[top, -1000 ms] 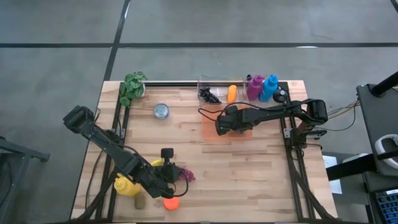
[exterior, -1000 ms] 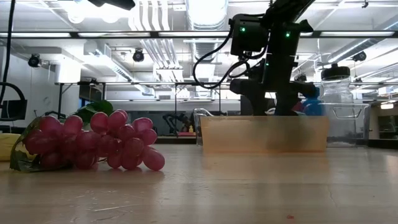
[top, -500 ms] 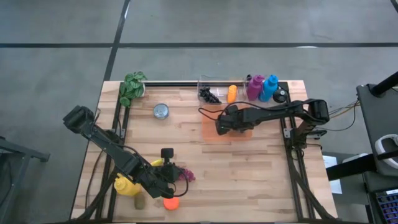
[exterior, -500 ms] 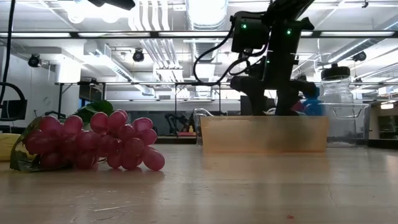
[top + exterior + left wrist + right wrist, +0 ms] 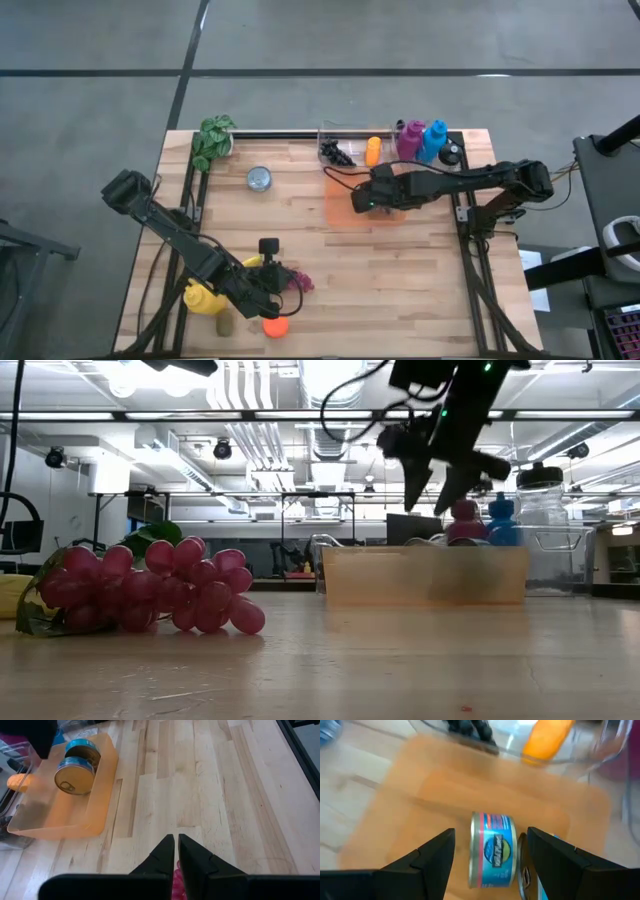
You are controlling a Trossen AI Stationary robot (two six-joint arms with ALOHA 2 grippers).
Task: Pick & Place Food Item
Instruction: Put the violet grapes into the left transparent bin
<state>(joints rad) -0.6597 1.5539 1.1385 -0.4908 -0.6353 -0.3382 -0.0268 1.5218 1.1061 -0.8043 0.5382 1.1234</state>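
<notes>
Right pincer (image 5: 487,852) hangs open and empty above the translucent orange plastic tray (image 5: 345,215), over a blue-labelled metal tin (image 5: 491,856). Left pincer (image 5: 176,851) is shut near the purple grape bunch (image 5: 150,588).

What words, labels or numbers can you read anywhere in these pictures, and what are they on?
No text can be read in any view.
Can lying on its side in the orange tray: a blue, red and green label, print too blurred to read.
Second can in the tray: only a plain metal lid faces the left wrist camera.
Pink bottle and blue bottle: too small to tell.
</notes>
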